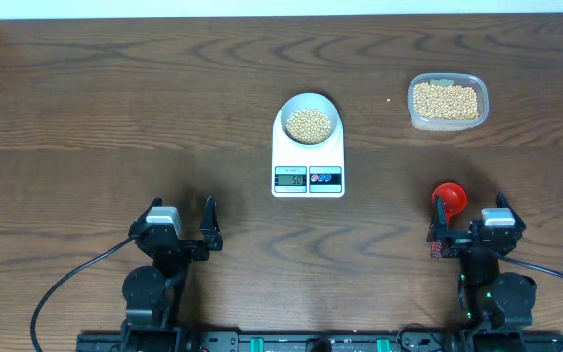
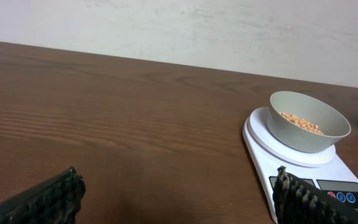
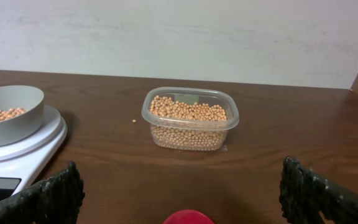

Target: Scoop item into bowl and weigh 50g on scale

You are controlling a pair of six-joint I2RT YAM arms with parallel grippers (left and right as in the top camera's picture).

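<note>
Beans already heaped in bowl, bowl seated on scale at the middle of table; plenty more in clear tub off to the right. Scooping seemingly done or close to it; display digits too small to read, so fifty grams unconfirmed, perhaps a top-up or a removal left. Left gripper spread wide and empty, raised near the front. Right gripper likewise spread, gripping nothing, red scoop lying on the table, contact with its fingers unclear. One stray bean beside tub. Broad bare wood left of scale and between scale and tub for reaching; back edge against pale wall, well behind bowl and tub.
</note>
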